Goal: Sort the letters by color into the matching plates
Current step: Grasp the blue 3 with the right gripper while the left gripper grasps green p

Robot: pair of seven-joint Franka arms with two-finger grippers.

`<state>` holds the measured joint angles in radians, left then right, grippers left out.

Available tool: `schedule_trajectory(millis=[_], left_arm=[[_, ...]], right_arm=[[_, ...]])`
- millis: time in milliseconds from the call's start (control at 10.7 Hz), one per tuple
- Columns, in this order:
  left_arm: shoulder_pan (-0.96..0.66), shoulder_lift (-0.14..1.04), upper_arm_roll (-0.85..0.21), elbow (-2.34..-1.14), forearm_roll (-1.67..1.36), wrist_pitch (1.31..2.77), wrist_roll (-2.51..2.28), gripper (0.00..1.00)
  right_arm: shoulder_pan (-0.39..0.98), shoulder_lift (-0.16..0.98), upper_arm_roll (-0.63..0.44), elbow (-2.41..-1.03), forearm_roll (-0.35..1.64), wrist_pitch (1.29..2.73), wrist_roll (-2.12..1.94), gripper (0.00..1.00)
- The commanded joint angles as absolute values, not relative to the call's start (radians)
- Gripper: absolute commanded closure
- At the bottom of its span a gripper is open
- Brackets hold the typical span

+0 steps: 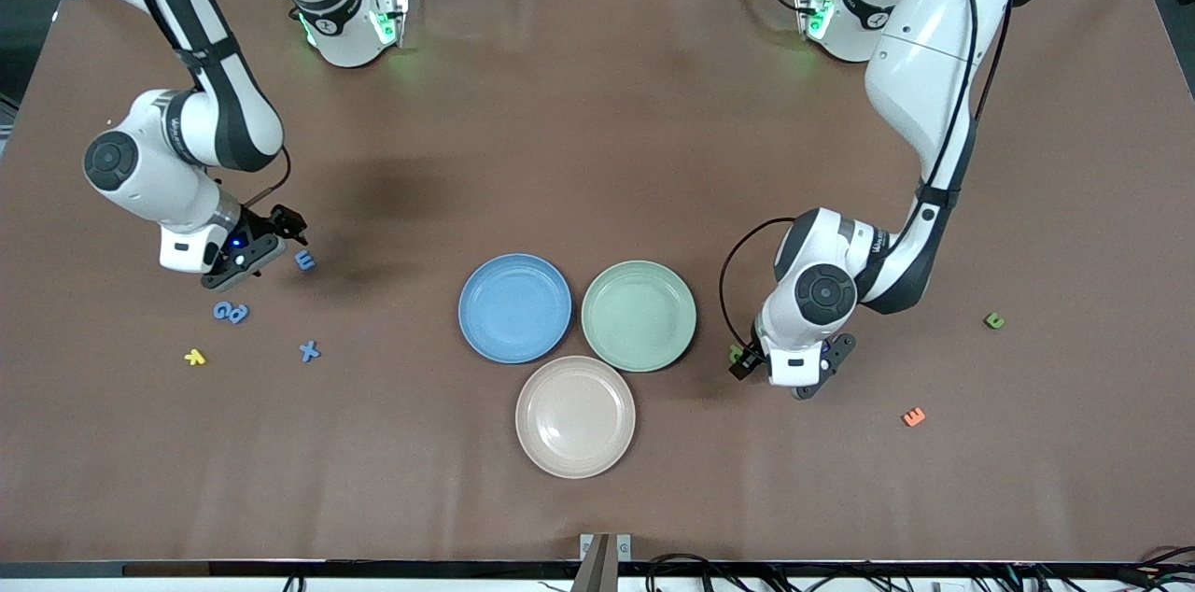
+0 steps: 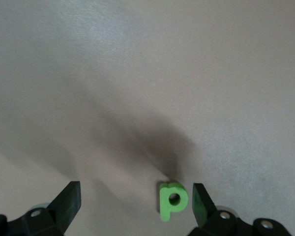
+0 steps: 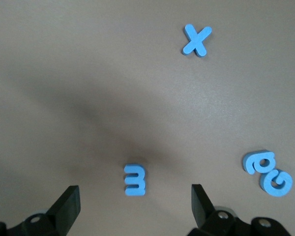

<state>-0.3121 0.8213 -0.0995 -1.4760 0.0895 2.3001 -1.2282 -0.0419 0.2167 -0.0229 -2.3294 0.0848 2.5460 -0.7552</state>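
Left gripper (image 2: 135,206) fingers wide around green p (image 2: 171,200), stem toward wrist; right gripper (image 3: 135,206) fingers wide, empty, above blue m (image 3: 134,179)

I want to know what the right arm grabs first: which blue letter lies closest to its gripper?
The blue m-shaped letter, lying between the open fingers of the right gripper. The blue x and the touching blue pair lie farther off.

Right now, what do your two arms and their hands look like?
Both arms are glossy white with dark grey joint bands and round dark caps. A thin black cable loops beside each wrist. The left hand and right hand are black, with two flat fingers. Green lights glow at both bases.
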Motion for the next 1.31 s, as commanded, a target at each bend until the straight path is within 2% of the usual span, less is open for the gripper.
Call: schedule_trajectory(millis=[0,280,935,1028,1122,1215], left_arm=[[-0.324,0.865,-0.094,-1.437,0.120,2.374,-1.261,0.00],[-0.333,0.888,-0.094,-1.436,0.118,2.436,-1.258,0.00],[-0.371,0.888,-0.094,-1.439,0.120,2.427,-1.296,0.00],[-0.371,0.888,-0.092,-1.439,0.120,2.427,-1.296,0.00],[-0.371,0.887,-0.071,-1.437,0.118,2.427,-1.298,0.00],[-0.371,0.888,-0.058,-1.437,0.117,2.427,-1.296,0.00]], right_arm=[[-0.049,0.299,-0.017,-2.335,0.087,2.660,-0.775,0.00],[-0.055,0.354,-0.017,-2.371,0.087,2.782,-0.845,0.00],[-0.074,0.353,-0.017,-2.453,0.086,2.856,-0.931,0.00],[-0.075,0.353,-0.017,-2.451,0.086,2.855,-0.931,0.07],[-0.074,0.353,-0.017,-2.450,0.086,2.856,-0.931,0.22],[-0.074,0.353,-0.017,-2.448,0.086,2.856,-0.931,0.28]])
